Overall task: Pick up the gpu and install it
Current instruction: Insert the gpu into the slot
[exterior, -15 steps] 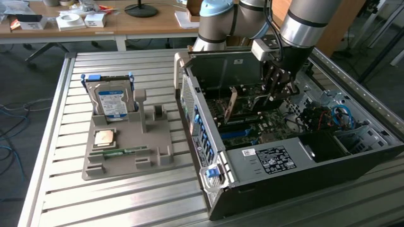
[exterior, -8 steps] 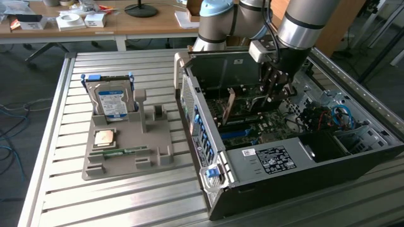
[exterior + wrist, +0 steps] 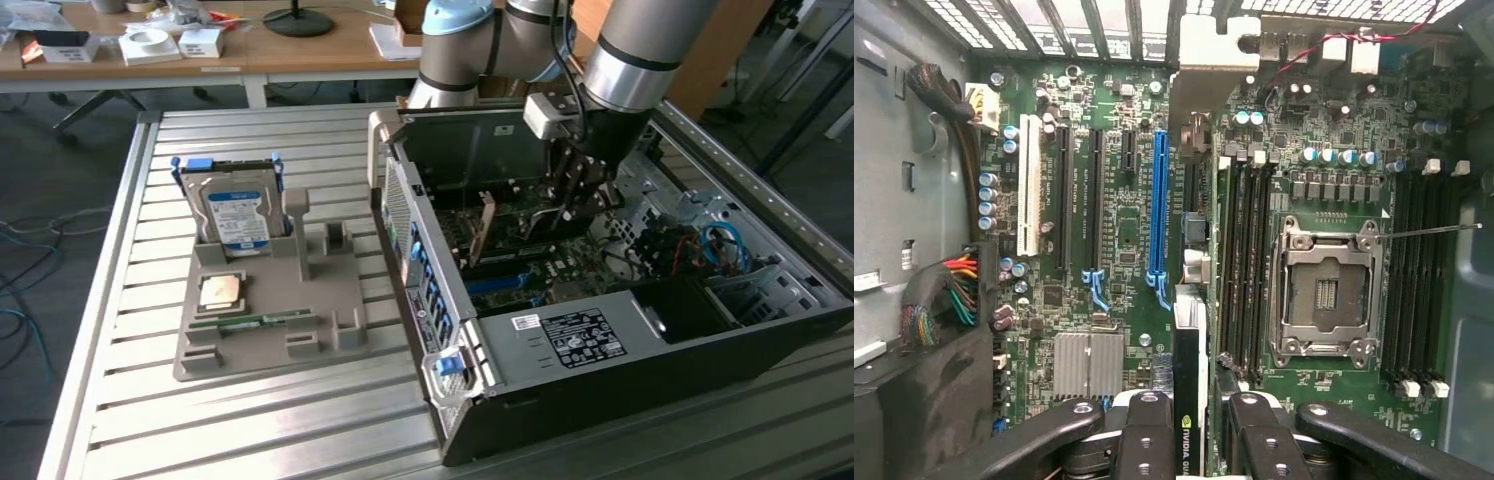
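Note:
My gripper point(image 3: 1191, 432) is shut on the gpu point(image 3: 1189, 340), a thin dark card seen edge-on between the two black fingers point(image 3: 1144, 440), with its pale metal bracket point(image 3: 1219, 45) at the far end. The card hangs over the green motherboard, just beside the long blue slot point(image 3: 1159, 210) and apart from it. In the exterior view, the gripper point(image 3: 583, 185) reaches down into the open computer case point(image 3: 561, 340), with the card's lower part point(image 3: 550, 218) below it.
On the exterior view's left, a grey holder point(image 3: 267, 320) carries a silver hard drive with blue label point(image 3: 238, 215), a processor chip point(image 3: 220, 292) and a green memory stick point(image 3: 260, 322). Inside the case are the processor socket point(image 3: 1326, 290), memory slots point(image 3: 1249, 270) and cable bundles point(image 3: 944, 295).

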You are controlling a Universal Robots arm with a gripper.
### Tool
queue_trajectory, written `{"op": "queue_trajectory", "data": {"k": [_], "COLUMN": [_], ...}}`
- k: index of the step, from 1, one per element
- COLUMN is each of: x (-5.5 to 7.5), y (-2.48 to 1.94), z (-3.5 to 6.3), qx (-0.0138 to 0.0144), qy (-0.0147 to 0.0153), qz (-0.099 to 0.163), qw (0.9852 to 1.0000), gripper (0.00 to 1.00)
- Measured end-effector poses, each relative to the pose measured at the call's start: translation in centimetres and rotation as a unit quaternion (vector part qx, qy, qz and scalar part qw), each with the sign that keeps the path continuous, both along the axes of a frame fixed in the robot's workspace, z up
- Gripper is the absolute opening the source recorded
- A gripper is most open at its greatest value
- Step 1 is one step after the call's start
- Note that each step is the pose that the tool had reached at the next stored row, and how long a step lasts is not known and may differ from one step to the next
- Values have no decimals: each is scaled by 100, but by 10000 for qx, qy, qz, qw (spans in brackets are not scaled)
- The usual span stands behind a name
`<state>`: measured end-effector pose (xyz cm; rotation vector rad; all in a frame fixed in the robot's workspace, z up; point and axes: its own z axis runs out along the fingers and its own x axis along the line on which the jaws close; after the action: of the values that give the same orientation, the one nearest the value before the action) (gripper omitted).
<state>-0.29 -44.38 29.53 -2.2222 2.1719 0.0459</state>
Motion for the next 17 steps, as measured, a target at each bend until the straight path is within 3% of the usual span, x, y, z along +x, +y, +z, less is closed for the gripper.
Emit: {"op": "queue_trajectory", "data": {"k": [17], "x": [-14], "y": [0], "z": [-95], "qx": [1], "qy": [-8], "qz": [-78], "qw": [10000], "gripper": [26]}}
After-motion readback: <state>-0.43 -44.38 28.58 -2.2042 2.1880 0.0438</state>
